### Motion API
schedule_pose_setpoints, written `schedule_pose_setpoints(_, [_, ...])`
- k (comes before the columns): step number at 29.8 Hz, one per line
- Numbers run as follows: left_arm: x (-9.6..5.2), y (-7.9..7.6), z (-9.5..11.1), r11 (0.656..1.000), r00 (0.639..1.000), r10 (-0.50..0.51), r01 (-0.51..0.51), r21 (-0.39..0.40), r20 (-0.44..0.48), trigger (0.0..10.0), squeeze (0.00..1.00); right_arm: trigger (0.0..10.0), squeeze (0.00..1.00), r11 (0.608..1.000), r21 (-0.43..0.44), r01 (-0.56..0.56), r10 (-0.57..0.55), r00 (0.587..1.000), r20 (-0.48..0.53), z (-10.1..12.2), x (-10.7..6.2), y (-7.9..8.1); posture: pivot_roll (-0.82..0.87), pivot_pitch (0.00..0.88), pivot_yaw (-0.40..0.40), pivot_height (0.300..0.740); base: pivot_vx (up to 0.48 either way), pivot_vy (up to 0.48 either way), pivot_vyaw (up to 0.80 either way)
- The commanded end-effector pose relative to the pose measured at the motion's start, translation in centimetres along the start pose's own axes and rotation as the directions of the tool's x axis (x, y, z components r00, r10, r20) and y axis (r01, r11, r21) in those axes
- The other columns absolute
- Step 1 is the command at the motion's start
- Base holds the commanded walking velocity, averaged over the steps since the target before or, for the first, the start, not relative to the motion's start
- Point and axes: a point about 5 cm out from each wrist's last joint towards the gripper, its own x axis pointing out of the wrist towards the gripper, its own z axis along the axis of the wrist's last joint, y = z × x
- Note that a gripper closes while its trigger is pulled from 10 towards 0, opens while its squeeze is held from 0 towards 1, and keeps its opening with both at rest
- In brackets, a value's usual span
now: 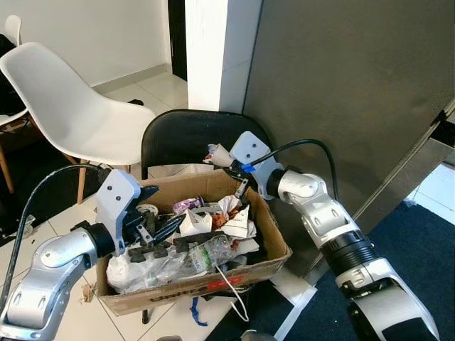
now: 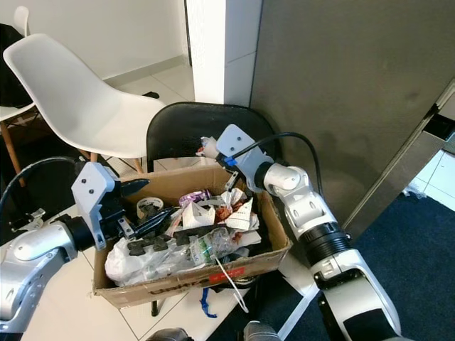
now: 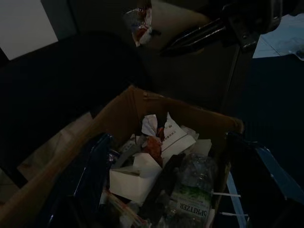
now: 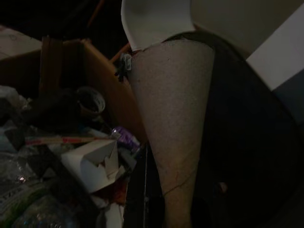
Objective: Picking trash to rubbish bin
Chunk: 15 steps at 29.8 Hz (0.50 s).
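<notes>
A cardboard box [image 1: 192, 285] packed with trash rests on a black chair [image 1: 185, 138]. Inside lie a crushed plastic bottle [image 1: 213, 250], a white paper carton [image 1: 195, 222], crumpled papers and a purple wrapper [image 1: 188, 204]. My right gripper [image 1: 226, 162] hangs over the box's back rim, shut on a crumpled cone-shaped paper wrapper [image 1: 217, 153] with red print, seen from the left wrist as the wrapper [image 3: 140, 21]. My left gripper [image 1: 160, 212] is low over the box's left side, open, its fingers [image 3: 92, 164] spread above the trash with nothing between them.
A white plastic chair [image 1: 71, 106] stands to the left behind the box. A dark grey wall panel [image 1: 341, 71] rises close behind and to the right. White tiled floor [image 1: 71, 323] lies to the left, dark blue carpet [image 1: 419, 241] to the right. A white strap [image 1: 231, 291] hangs over the box's front.
</notes>
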Motion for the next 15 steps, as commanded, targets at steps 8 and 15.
schedule_pose_setpoints(8, [-0.15, -0.34, -0.01, 0.999, 0.999, -0.036, 0.038, 0.026, -0.04, 10.0, 0.0, 10.0, 1.0, 0.994, 0.095, -0.052, 0.046, 0.996, 0.072, 0.21, 0.11, 0.23, 0.06, 0.0, -0.052, 0.74, 0.0, 0.0, 0.0])
schedule_pose_setpoints(15, [0.02, -0.42, -0.01, 0.999, 0.998, -0.044, 0.045, 0.028, -0.039, 10.0, 0.0, 10.0, 1.0, 0.984, 0.179, -0.006, -0.011, 0.995, 0.096, 0.06, -0.09, -0.53, 0.06, 0.0, -0.053, 0.74, 0.0, 0.0, 0.0])
